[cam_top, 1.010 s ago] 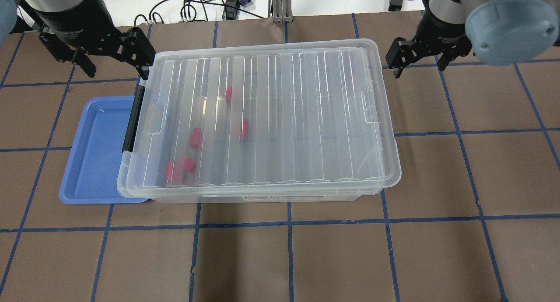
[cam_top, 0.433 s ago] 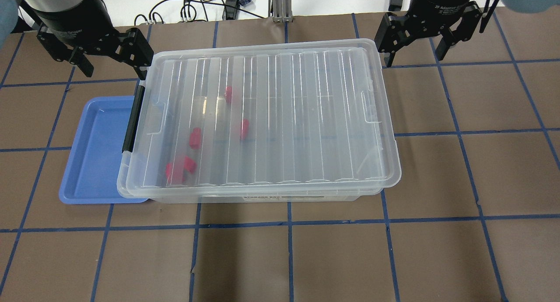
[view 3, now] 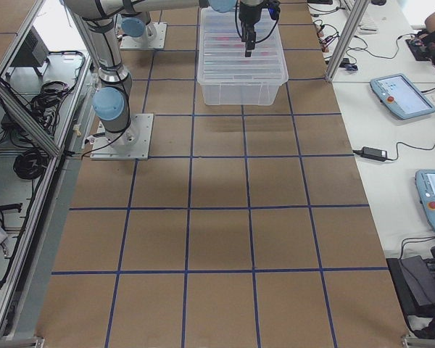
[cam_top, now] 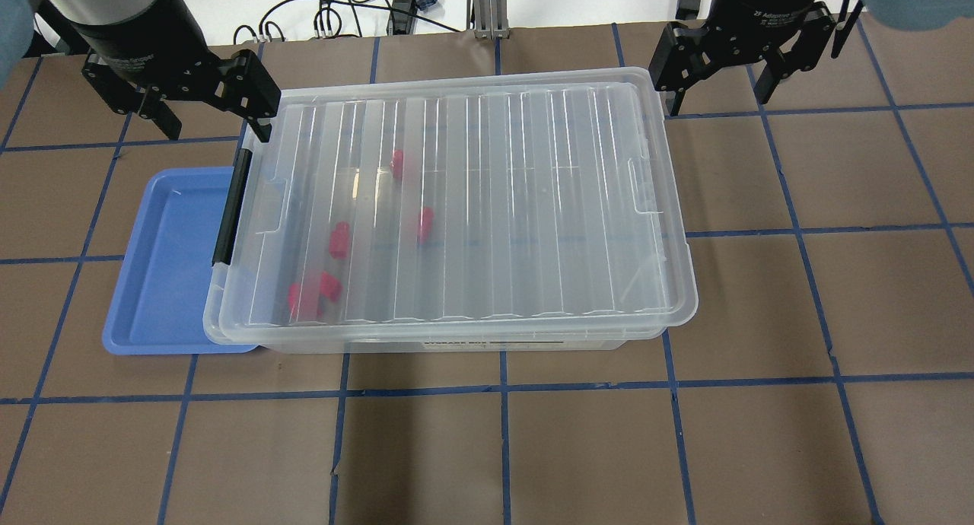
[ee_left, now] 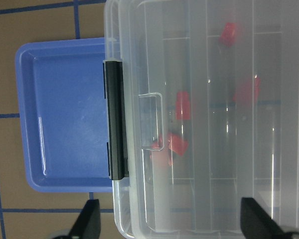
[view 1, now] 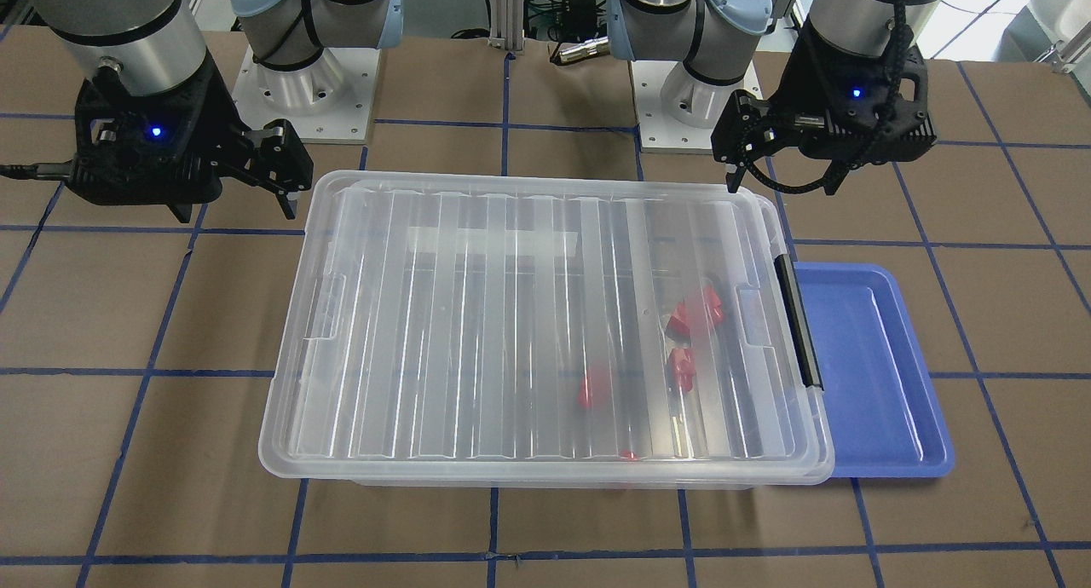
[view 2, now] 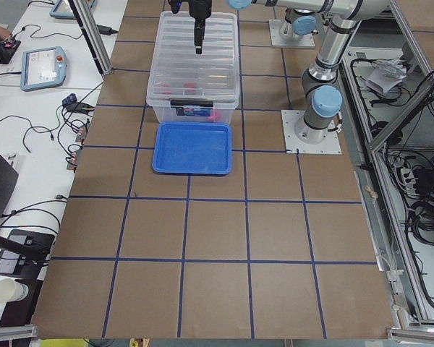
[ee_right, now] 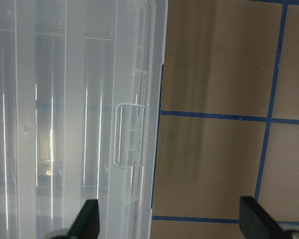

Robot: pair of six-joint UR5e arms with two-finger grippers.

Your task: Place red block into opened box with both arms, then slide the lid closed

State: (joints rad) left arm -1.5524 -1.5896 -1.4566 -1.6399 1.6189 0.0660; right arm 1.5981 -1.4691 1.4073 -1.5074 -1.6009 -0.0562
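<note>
The clear box (cam_top: pixel 456 345) stands mid-table with the ribbed lid (cam_top: pixel 487 205) lying over nearly all of it. Only its black bar (cam_top: pixel 232 205) shows at the left short side. Several red blocks (cam_top: pixel 339 240) lie inside under the lid, seen blurred through it (ee_left: pixel 183 105). My left gripper (cam_top: pixel 213 125) hangs open over the box's far left corner, holding nothing. My right gripper (cam_top: pixel 717 99) hangs open just past the far right corner, also with nothing in it. Both show again from the front: left gripper (view 1: pixel 784 179), right gripper (view 1: pixel 234 204).
A flat blue tray (cam_top: pixel 167 266) lies against the box's left side, partly under it. Cables and a metal post sit beyond the table's far edge. Brown table surface with blue tape lines surrounds the box.
The right arm swung back and turned its gripper, which now hangs a little farther from me. The left gripper shifted slightly right toward the box corner. Box, lid and blocks stayed put.
</note>
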